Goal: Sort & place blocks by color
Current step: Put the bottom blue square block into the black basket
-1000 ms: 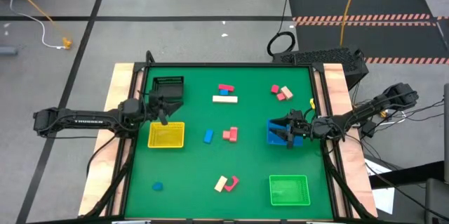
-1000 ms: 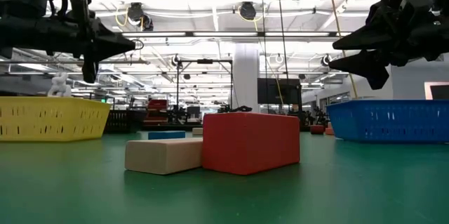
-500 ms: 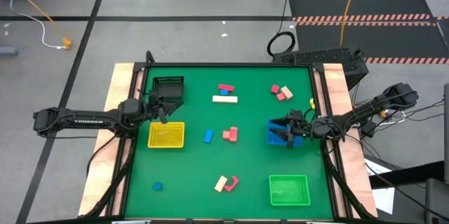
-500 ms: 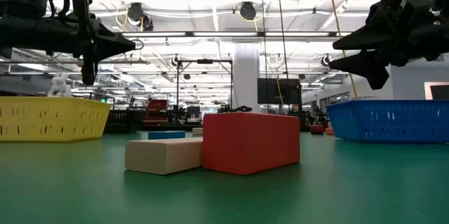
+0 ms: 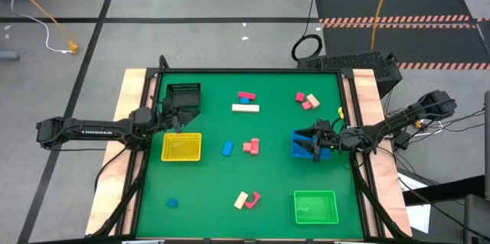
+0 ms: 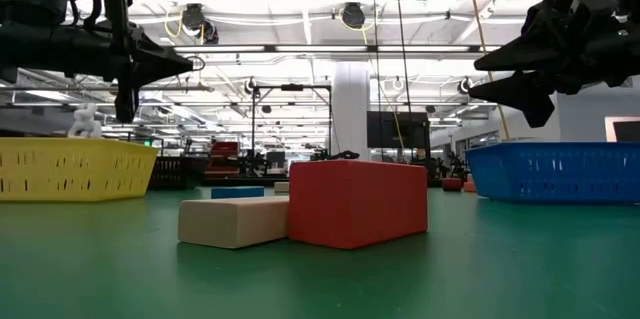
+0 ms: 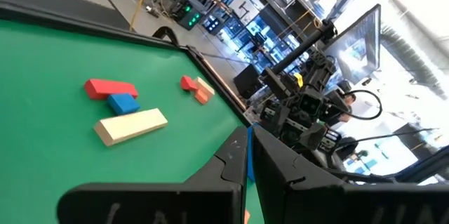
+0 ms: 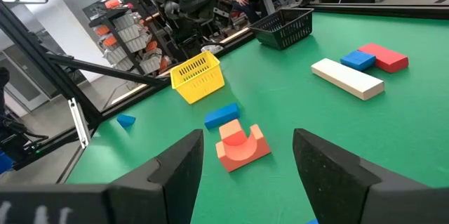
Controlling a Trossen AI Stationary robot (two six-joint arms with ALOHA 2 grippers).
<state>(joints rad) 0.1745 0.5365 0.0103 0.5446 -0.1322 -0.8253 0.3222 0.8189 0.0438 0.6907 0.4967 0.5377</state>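
Note:
Small wooden blocks lie scattered on the green table. A red (image 5: 246,95), a blue and a tan bar (image 5: 245,108) sit near the far edge, with pink pieces (image 5: 308,101) to their right. A blue bar (image 5: 227,148) and a red arch (image 5: 251,146) lie in the middle. A tan and a red block (image 5: 246,199) lie near the front, and a blue piece (image 5: 172,203) lies front left. My left gripper (image 5: 178,125) hovers shut between the black and yellow trays. My right gripper (image 5: 310,143) hovers open over the blue tray (image 5: 301,151), holding nothing.
The black tray (image 5: 184,95) stands at the far left, the yellow tray (image 5: 181,147) in front of it and the green tray (image 5: 315,206) at the front right. Open green table lies between the block groups. Wooden rails edge the table's left and right sides.

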